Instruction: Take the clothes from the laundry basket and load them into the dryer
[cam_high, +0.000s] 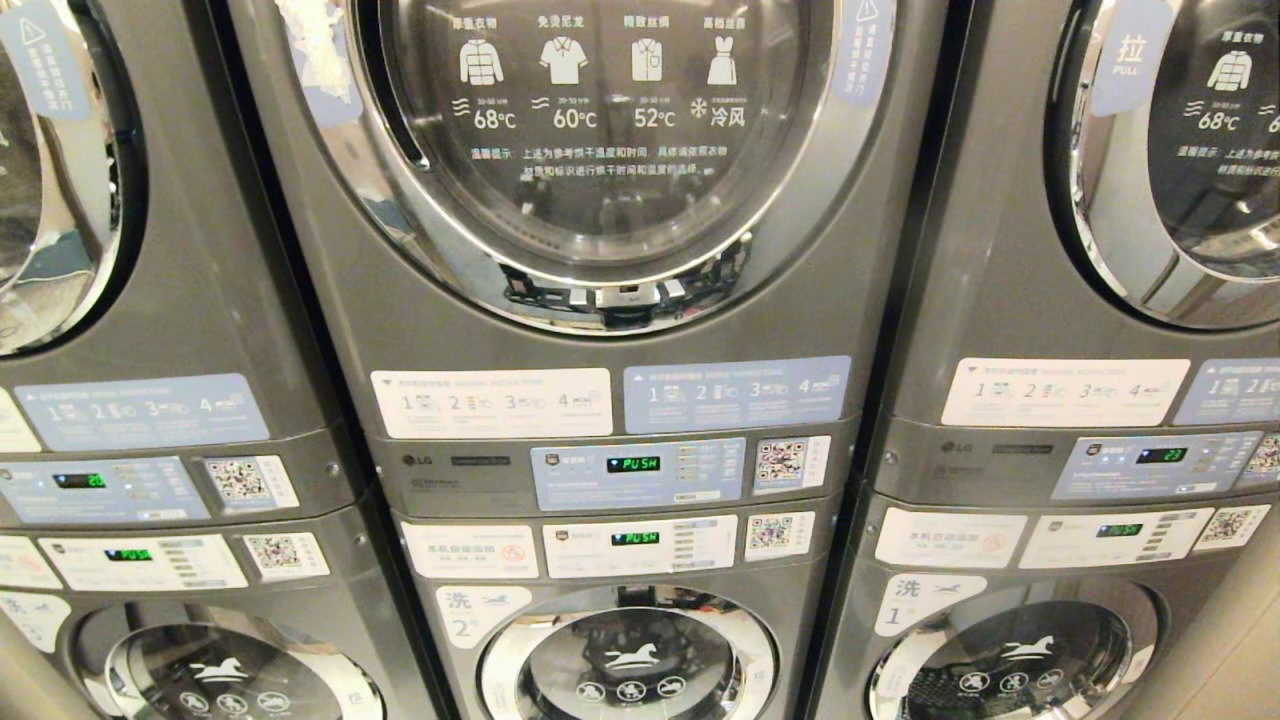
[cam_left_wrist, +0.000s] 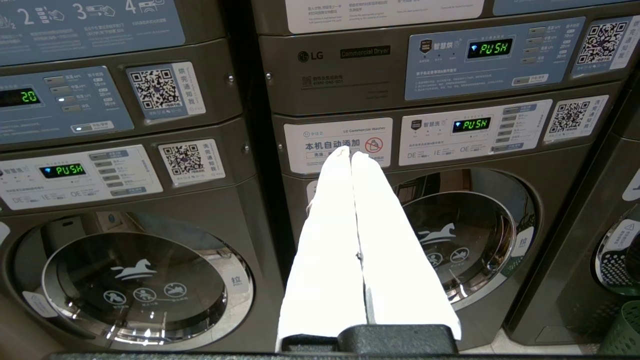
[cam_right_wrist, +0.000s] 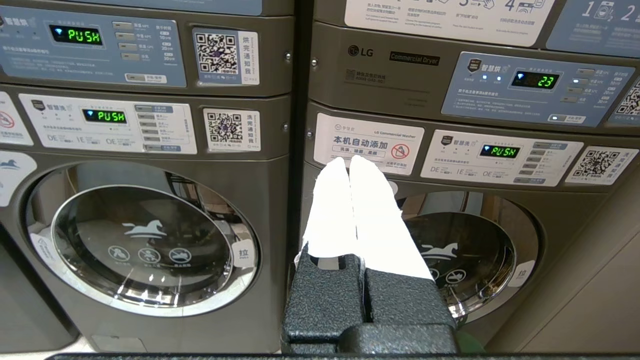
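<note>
The middle dryer (cam_high: 600, 150) fills the upper part of the head view, its round glass door closed, printed with garment icons and temperatures. Below the door, its control panel (cam_high: 640, 472) shows a green "PUSH" readout, and the stacked washer (cam_high: 630, 660) beneath has its door closed too. Similar grey stacked machines stand on both sides. No clothes show in any view. A green perforated basket (cam_left_wrist: 622, 330) peeks in at the edge of the left wrist view, on the floor by the machines. The left gripper (cam_left_wrist: 350, 155) hangs in front of the middle washer, white fingers pressed together, empty. The right gripper (cam_right_wrist: 349, 162) hangs before the right-hand washer (cam_right_wrist: 450, 250), fingers likewise together and holding nothing.
</note>
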